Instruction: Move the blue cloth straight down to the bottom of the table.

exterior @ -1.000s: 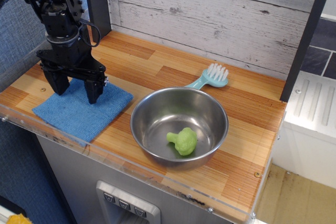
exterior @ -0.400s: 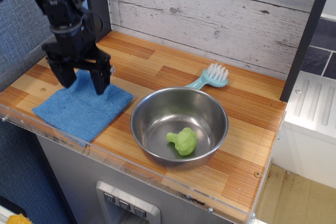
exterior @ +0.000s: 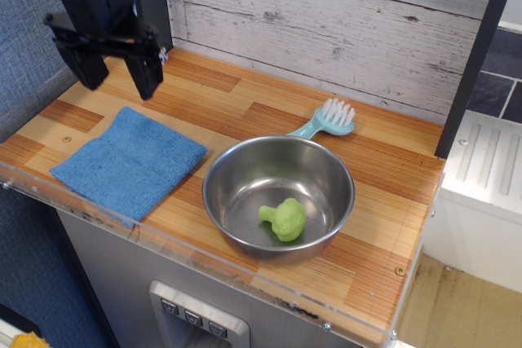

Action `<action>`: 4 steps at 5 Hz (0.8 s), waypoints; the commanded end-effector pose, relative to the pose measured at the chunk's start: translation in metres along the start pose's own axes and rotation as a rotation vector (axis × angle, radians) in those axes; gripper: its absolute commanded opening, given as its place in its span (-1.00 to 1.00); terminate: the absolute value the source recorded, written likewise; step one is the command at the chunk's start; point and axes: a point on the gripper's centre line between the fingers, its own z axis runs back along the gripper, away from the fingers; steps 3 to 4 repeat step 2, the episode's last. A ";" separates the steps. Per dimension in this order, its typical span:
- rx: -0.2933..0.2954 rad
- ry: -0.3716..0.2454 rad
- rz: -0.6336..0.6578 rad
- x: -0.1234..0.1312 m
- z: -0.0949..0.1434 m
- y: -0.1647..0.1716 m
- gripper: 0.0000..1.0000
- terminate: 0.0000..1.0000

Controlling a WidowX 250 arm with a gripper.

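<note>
**Jaws free above the cloth, cloth at the near edge**

My gripper (exterior: 114, 77) hangs in the air with its jaws spread apart and nothing between them, the two dark fingers pointing down at the back left of the table (exterior: 245, 112). I touch nothing. Directly toward six o'clock from me lies the blue cloth (exterior: 129, 161), flat and roughly square, one corner turned toward the bowl, its near side just beside the clear acrylic edge (exterior: 163, 238).

By my judgement the cloth already sits as low on the table as it sensibly can, so the step in hand is a clean retreat. To do it well I would climb straight up with my jaws wide, well clear of the terry pile so no finger snags a fold, and avoid swinging toward three o'clock where the other things stand. If the cloth needed a last nudge, I would press lightly near its middle and drag toward six o'clock, stopping before a corner hangs over the edge.

At three o'clock from the cloth, just beside its corner, stands the steel bowl (exterior: 245, 181) with a green broccoli toy (exterior: 284, 219) inside. Beyond the bowl, toward twelve o'clock, lies the pale teal brush (exterior: 327, 120). Behind everything rises the grey-white plank wall (exterior: 326, 22).
</note>
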 end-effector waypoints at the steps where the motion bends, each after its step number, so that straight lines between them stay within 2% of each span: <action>1: 0.021 -0.061 0.001 0.007 0.018 0.005 1.00 -1.00; 2: 0.021 -0.061 0.001 0.007 0.018 0.005 1.00 1.00; 4: 0.021 -0.061 0.001 0.007 0.018 0.005 1.00 1.00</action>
